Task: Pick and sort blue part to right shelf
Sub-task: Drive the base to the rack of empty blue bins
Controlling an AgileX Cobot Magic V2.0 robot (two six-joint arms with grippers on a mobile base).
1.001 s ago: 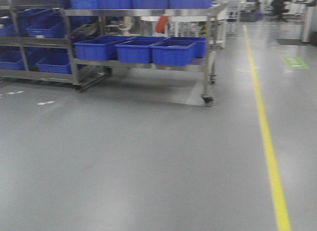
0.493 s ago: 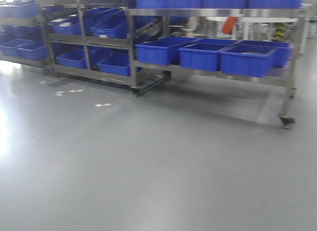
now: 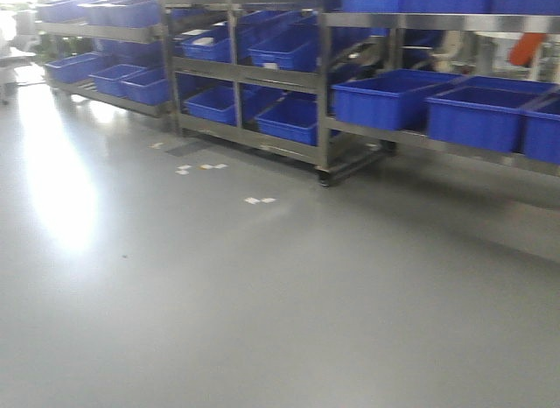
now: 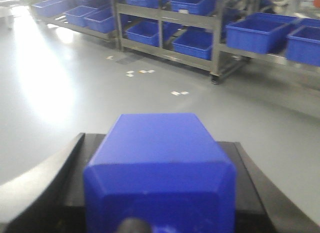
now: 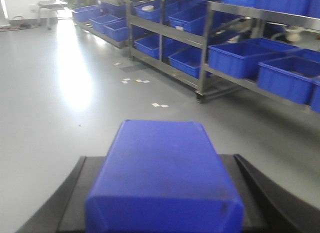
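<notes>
No loose blue part can be picked out in any view. In the left wrist view a blue block (image 4: 160,163) on a black base (image 4: 75,168) fills the lower frame. The right wrist view shows a like blue block (image 5: 165,178) on a black base (image 5: 75,193). No gripper fingers show in either wrist view, so their state is unreadable. Neither gripper appears in the front view. The steel shelf at the right (image 3: 437,23) carries large blue bins (image 3: 389,97) on its lower level.
A second steel rack (image 3: 236,71) with slanted rows of blue bins stands left of it, and more bins (image 3: 87,68) run off to the far left. White tape marks (image 3: 259,200) lie on the grey floor (image 3: 262,320). Glare brightens the floor at left.
The front view has swung left: the racks slid to the right in frame, the yellow floor line left the picture, and more racks came into view at left.
</notes>
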